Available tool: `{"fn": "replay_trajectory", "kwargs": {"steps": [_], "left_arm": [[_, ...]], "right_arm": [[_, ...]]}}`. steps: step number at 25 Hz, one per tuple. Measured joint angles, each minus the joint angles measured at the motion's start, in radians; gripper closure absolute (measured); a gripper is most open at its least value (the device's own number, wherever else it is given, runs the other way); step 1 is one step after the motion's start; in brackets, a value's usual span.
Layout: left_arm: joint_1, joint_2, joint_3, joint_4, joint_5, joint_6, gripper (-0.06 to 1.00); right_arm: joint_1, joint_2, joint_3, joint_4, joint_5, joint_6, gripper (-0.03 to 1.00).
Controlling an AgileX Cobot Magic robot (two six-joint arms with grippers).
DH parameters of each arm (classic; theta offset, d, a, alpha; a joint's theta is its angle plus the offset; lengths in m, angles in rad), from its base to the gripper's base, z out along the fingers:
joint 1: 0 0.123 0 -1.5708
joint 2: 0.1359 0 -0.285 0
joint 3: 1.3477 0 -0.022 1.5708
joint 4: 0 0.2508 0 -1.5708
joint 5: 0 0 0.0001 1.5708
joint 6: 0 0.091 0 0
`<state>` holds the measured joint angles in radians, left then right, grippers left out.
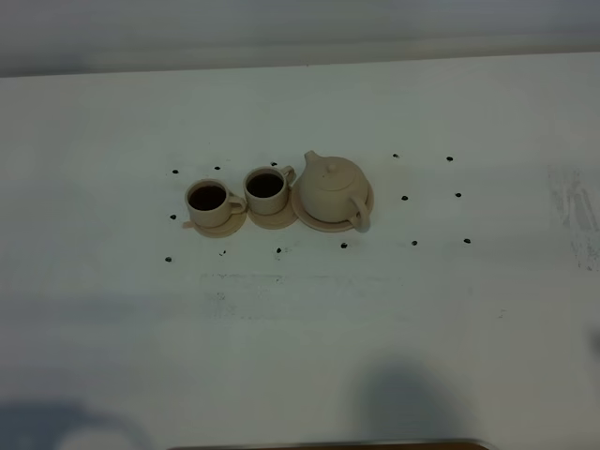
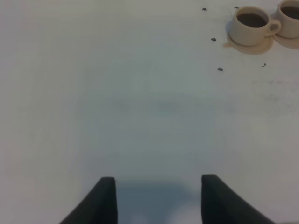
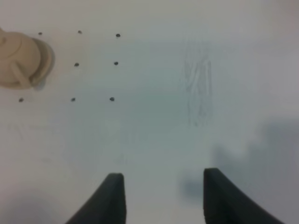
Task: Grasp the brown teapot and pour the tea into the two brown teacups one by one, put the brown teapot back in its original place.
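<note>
The brown teapot (image 1: 333,190) sits upright on its wide saucer (image 1: 306,212) at the table's middle, lid on, spout toward the back left. Part of the teapot (image 3: 18,58) also shows in the right wrist view. To its left stand the two brown teacups (image 1: 208,202) (image 1: 266,187) on small saucers, both holding dark tea. The left wrist view shows the same teacups (image 2: 252,25) (image 2: 289,18) far off. My left gripper (image 2: 158,179) is open over bare table, well away from the cups. My right gripper (image 3: 161,176) is open too, empty, far from the teapot. Neither gripper appears in the high view.
Small black dots (image 1: 404,199) mark the white table (image 1: 141,319) around the tea set. A patch of scuff marks (image 1: 577,211) lies toward the right side. A brown strip (image 1: 328,444) runs along the front edge, with arm shadows nearby.
</note>
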<state>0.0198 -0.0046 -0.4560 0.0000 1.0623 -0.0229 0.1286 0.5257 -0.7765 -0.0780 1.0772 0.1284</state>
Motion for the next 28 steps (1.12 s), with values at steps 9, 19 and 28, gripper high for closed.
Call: {"fn": "replay_trajectory", "kwargs": {"steps": [9,19,28], "left_arm": [[0.000,0.000,0.000,0.000,0.000,0.000,0.47],[0.000,0.000,0.000,0.000,0.000,0.000,0.47],[0.000,0.000,0.000,0.000,0.000,0.000,0.47]], "right_arm": [[0.000,-0.256,0.200,0.004,0.022,0.007,0.60],[0.000,-0.354,0.252,0.001,0.037,-0.011,0.60],[0.000,-0.354,0.253,-0.001,0.037,-0.012,0.60]]}}
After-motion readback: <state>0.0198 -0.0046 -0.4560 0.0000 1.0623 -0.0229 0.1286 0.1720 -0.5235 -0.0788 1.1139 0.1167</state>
